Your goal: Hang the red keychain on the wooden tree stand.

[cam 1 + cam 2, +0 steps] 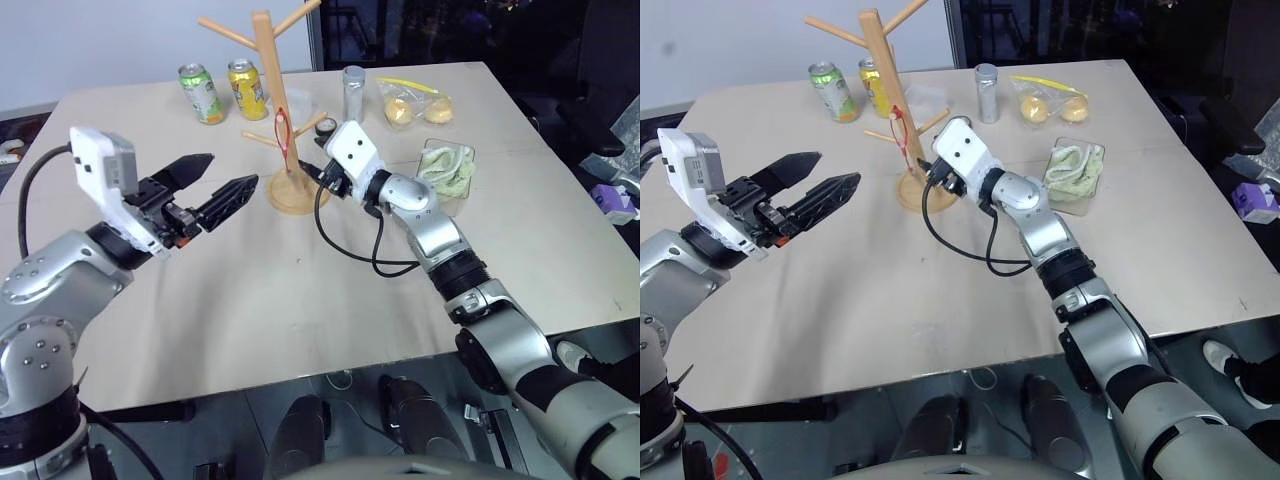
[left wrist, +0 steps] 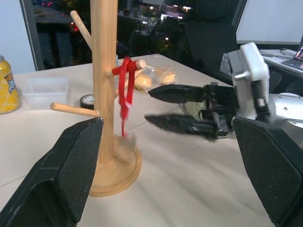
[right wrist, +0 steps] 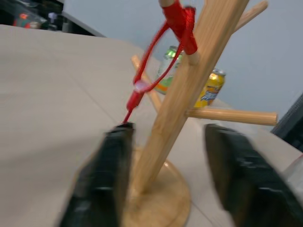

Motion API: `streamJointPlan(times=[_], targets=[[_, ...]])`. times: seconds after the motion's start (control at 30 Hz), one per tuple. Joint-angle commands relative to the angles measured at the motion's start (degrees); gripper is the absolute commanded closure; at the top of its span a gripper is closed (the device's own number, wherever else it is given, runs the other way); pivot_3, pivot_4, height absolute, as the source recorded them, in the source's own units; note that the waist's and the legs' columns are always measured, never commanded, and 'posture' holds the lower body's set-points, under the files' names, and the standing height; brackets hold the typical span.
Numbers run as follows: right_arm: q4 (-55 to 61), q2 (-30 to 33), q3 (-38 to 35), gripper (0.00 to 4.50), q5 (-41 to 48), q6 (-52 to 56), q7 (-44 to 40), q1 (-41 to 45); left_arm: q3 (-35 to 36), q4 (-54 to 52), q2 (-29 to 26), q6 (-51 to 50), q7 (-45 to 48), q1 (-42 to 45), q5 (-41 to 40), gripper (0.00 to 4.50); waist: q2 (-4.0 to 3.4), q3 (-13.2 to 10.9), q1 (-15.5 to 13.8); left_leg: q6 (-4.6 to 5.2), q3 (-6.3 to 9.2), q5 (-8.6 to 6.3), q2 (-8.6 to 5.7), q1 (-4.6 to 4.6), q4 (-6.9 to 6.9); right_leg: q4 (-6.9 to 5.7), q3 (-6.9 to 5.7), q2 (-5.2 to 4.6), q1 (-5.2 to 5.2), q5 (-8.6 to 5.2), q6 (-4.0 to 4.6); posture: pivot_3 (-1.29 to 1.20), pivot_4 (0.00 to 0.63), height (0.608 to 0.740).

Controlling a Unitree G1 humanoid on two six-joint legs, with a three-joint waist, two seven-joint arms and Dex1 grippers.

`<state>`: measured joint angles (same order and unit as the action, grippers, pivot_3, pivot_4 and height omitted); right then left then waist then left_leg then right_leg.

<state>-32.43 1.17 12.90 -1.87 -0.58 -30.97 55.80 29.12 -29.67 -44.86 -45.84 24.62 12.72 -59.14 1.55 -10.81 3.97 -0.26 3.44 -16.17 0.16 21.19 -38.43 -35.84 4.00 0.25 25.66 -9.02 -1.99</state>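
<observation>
Already the thin red keychain loop [image 2: 124,90] hangs from a peg of the tall light-wood tree stand [image 1: 270,110] near the counter's far edge. The right pincer [image 3: 165,175], open, is just short of the post; withdrawing carelessly could snag the loop or topple the stand. The left pincer [image 1: 205,190] hovers open, empty.

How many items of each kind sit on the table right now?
Drink cans: 2, green and yellow
Wooden tree stand: 1
Red keychain: 1
Silver canister: 1
Clear bag of food: 1
Clear containers: 2
Green cloth: 1
Tape roll: 1
Total: 10
</observation>
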Motion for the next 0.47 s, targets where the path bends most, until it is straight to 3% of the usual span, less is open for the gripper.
streamJointPlan(times=[0.03,0.07,0.3,0.47], targets=[[9.6,3.7,-0.6,0.35,2.7,5.0,-5.8,-3.1,-1.5,2.0,-2.3,1.2,2.4,2.0,2.4,0.0,0.0,0.0,-0.1,0.0,0.02,0.0,0.0,0.02,0.0,0.01,0.0,0.0,0.0,0.0,0.0,0.0,0.15,0.74],[12.7,5.5,-1.0,0.08,3.7,7.3,-7.8,-4.5,-2.0,3.0,-3.2,1.1,3.1,2.4,3.4,0.0,-0.01,0.0,-0.1,0.0,0.02,0.0,-0.01,0.03,0.01,0.02,-0.01,-0.01,0.0,0.0,0.0,0.0,0.15,0.74],[37.1,24.6,-8.8,0.08,21.2,33.3,-23.9,-11.1,-8.4,15.3,-14.6,4.1,16.5,4.6,14.2,0.0,-0.16,-0.1,-0.2,0.01,0.01,0.0,-0.07,0.1,0.04,0.09,-0.02,-0.06,0.04,-0.12,-0.01,0.0,0.15,0.74],[44.2,31.9,-13.5,0.08,31.0,47.3,-25.9,-9.9,-12.3,23.1,-17.6,7.9,26.0,10.0,18.6,0.0,-0.14,-0.1,0.2,0.02,-0.05,-0.01,0.08,-0.07,0.09,0.01,-0.02,0.12,0.03,-0.26,0.21,0.0,0.15,0.74]])
